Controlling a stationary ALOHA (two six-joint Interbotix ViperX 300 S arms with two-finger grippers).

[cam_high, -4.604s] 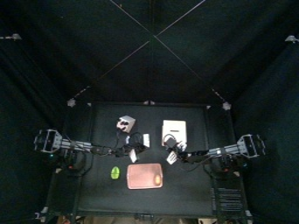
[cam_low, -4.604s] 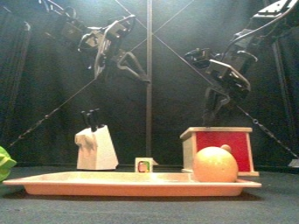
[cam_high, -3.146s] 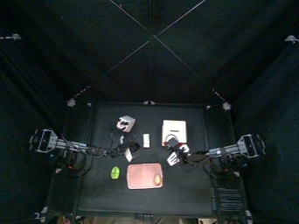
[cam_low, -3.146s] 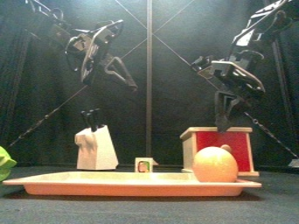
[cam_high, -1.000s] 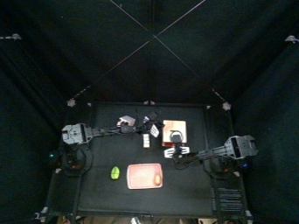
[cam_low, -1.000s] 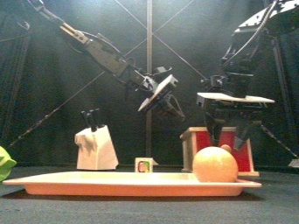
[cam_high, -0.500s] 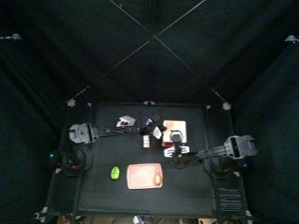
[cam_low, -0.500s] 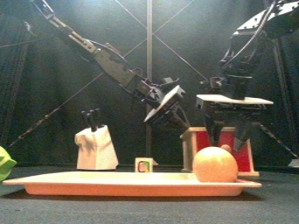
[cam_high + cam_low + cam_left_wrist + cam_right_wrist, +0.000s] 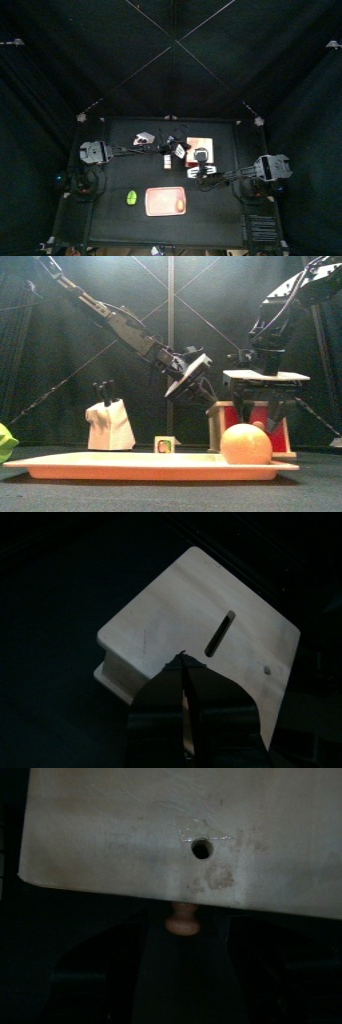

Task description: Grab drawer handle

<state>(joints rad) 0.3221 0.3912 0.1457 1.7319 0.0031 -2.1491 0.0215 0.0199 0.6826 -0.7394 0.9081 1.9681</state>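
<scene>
The drawer box (image 9: 250,416) has a cream frame and a red front; from above it shows as a cream panel (image 9: 198,146). My right gripper (image 9: 263,416) hangs open in front of it, one jaw on either side of the drawer handle. In the right wrist view the drawer handle (image 9: 182,920) is a small pink knob just below the box's cream top (image 9: 134,828), apart from the jaws. My left gripper (image 9: 187,376) reaches across to the box's upper left corner. Its jaws meet in a narrow dark wedge over the slotted cream panel (image 9: 201,622), holding nothing.
A peach tray (image 9: 80,465) lies along the front edge with an egg-shaped orange thing (image 9: 245,444) on it, hiding the drawer's lower front. A white block (image 9: 110,426), a small cube (image 9: 164,444) and a green thing (image 9: 6,443) stand to the left.
Both arms came down from raised poses to the drawer box. Over the last second the left gripper stayed at the box's corner and the right gripper sank slightly in front of it.
</scene>
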